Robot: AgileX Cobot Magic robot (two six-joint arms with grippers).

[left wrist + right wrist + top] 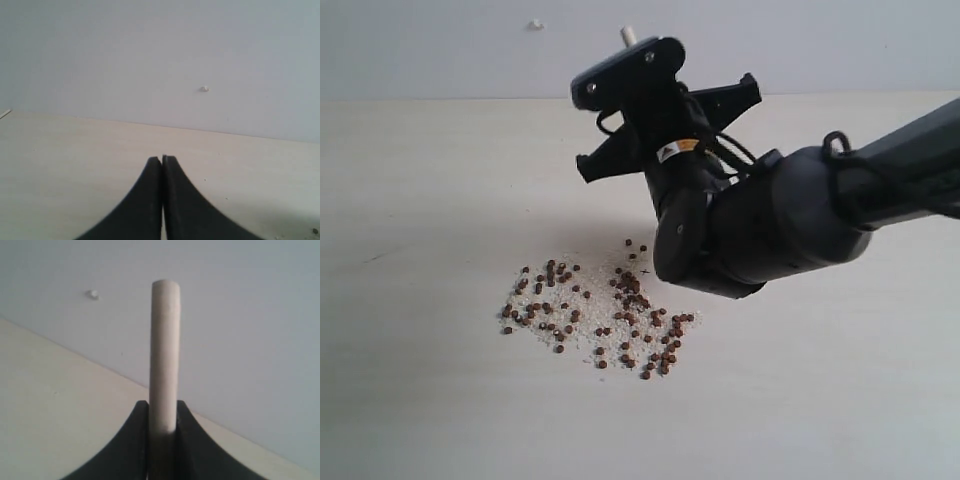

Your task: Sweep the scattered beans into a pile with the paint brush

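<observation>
So the right gripper (163, 412) is clamped narrow on the pale wooden handle of the paint brush (165, 350). In the right wrist view the handle runs straight out between the two black jaws, which press on it from both sides. Only the handle shows. The ferrule and bristles are hidden in every view, so there's no telling whether they touch the counter (430, 200). In the exterior view the right arm (770, 220) reaches in from the right and its bulky dark wrist hangs over the right edge of the mess, with just the tip of the brush handle (628, 36) poking up above it. The beans (600, 310) sit near the middle of the counter in a loose, wide patch mixed with white grains (588, 330). They are thicker at the left end and again close under the arm, with a few strays off toward the wall (440, 50) side. The left gripper (162, 160) is closed tight on nothing, fingertips touching, and points across bare counter toward the wall. There's also a small white fleck (203, 89) stuck on that wall.
</observation>
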